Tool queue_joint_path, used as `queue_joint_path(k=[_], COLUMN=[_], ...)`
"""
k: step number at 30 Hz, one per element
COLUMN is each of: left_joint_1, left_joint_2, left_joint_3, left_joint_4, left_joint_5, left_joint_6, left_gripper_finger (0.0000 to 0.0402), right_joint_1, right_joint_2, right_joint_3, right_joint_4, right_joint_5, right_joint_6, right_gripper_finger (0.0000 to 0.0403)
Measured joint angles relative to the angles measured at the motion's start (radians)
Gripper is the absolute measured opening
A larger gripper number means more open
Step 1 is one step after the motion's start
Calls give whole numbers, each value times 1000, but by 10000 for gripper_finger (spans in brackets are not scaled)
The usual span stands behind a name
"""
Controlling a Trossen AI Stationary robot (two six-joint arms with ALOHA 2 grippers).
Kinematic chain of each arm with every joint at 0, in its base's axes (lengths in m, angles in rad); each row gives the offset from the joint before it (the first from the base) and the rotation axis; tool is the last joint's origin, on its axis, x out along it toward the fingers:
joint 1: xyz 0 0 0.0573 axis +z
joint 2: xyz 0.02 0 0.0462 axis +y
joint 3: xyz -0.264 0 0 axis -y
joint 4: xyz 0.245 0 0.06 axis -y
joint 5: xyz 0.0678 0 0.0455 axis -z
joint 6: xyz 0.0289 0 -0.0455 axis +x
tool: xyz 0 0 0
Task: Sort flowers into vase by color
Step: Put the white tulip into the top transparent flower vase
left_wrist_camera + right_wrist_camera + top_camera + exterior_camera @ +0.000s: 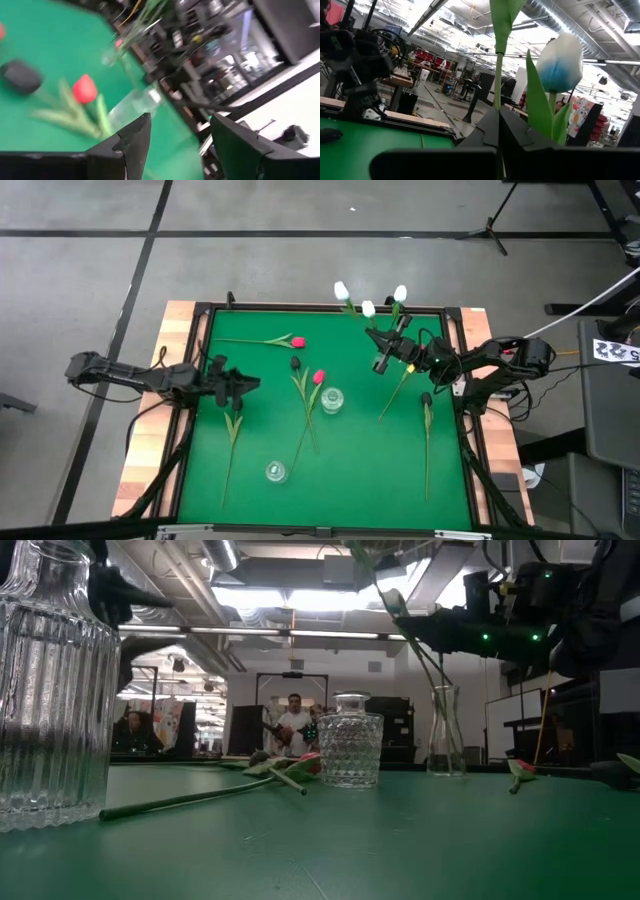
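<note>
White tulip (559, 62) stem pinched in our right gripper (385, 352), upper right of the high view, we hold it still by the white trio's vase (445, 732), while our left gripper (240, 386) waits spread at mid-left.

The floor (300, 250) around the table is grey concrete, with dark lines crossing it. At 1 o'clock from the table a black tripod stand (495, 225) stands on this floor. At 3 o'clock there is a dark grey cabinet (610, 395) with a printed marker on its top.

Across the table the room is large and open, like a workshop. Long ceiling lights (320, 598) shine brightly between exposed pipes and ducts (600, 30). At 12 o'clock, far behind, a person (293, 725) stands before a dark doorway. More desks and equipment fill the far side.
</note>
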State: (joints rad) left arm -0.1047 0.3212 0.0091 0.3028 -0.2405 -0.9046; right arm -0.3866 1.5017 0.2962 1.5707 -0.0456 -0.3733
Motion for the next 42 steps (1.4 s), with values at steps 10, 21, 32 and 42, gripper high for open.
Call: queue_joint_path(k=[10, 21, 32, 42], left_joint_1=[93, 313, 432, 457], left_joint_2=[331, 968, 1337, 1385], left_joint_3=[271, 460, 785, 918], left_joint_4=[115, 702, 787, 723], left_joint_5=[-95, 165, 528, 478], left_joint_6=[392, 516, 444, 546], left_gripper_finger=[200, 200, 200, 200], right_joint_1=[0, 0, 0, 0], right_joint_2=[0, -29, -52, -52], right_joint_3=[0, 0, 0, 0], right_joint_4=[0, 0, 0, 0], right_joint_5=[0, -26, -53, -80], right_joint_6=[30, 37, 30, 40], right_gripper_finger=[1, 1, 1, 1])
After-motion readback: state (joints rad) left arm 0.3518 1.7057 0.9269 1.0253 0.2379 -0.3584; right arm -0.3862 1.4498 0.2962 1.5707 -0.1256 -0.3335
